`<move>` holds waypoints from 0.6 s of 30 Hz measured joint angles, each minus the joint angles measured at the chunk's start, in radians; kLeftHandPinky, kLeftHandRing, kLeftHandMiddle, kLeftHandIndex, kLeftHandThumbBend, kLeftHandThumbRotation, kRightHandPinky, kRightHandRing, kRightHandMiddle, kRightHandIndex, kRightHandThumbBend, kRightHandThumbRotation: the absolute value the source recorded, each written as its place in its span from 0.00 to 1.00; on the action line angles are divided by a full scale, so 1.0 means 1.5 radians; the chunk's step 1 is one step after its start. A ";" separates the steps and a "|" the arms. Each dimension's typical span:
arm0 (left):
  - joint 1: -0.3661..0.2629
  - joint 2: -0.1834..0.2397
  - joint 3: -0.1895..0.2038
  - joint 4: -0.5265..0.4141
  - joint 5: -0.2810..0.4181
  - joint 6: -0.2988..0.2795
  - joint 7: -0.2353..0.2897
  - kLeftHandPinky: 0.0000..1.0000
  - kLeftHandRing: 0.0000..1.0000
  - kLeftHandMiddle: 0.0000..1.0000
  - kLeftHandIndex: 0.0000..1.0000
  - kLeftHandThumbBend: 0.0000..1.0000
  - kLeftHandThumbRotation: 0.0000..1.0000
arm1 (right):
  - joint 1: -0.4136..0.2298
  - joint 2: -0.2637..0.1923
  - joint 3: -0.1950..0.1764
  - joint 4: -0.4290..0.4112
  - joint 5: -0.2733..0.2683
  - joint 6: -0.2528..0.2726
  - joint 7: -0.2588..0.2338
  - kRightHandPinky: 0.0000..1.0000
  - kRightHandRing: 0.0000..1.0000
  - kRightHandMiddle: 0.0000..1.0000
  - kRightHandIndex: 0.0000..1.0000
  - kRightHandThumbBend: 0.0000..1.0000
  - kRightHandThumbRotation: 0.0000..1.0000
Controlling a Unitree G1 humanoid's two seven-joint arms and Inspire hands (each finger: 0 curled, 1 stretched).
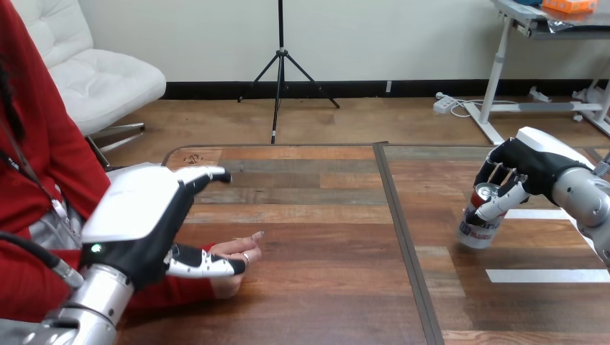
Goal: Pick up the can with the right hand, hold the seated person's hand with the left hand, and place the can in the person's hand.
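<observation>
- Wraps the right hand (529,162) round the upper part of the can (476,226), with fingers and thumb curled on it, at the right side of the table (309,215).
- Leans a little in that grip; cannot tell whether the bottom touches the wood.
- Looks like thin, light metal: stiff enough to hold, but easy to dent with a hard squeeze.
- Seems smooth and round, so could slip or spin in a loose grip.
- Best to hold round the side, thumb across from fingers, and stay upright in case of drink inside.
- Spreads the left hand (140,215) over the person's hand (241,250) at the left, fingers straight, thumb lying along it, not closed round it.
- Calls for a slow, steady carry across the table, far from can to open palm.
</observation>
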 measured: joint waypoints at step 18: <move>-0.002 0.010 -0.003 -0.008 0.002 0.028 -0.048 0.67 0.77 0.80 0.77 1.00 0.26 | 0.000 0.000 0.000 0.000 0.000 0.005 0.000 0.57 0.59 0.57 0.48 0.82 0.00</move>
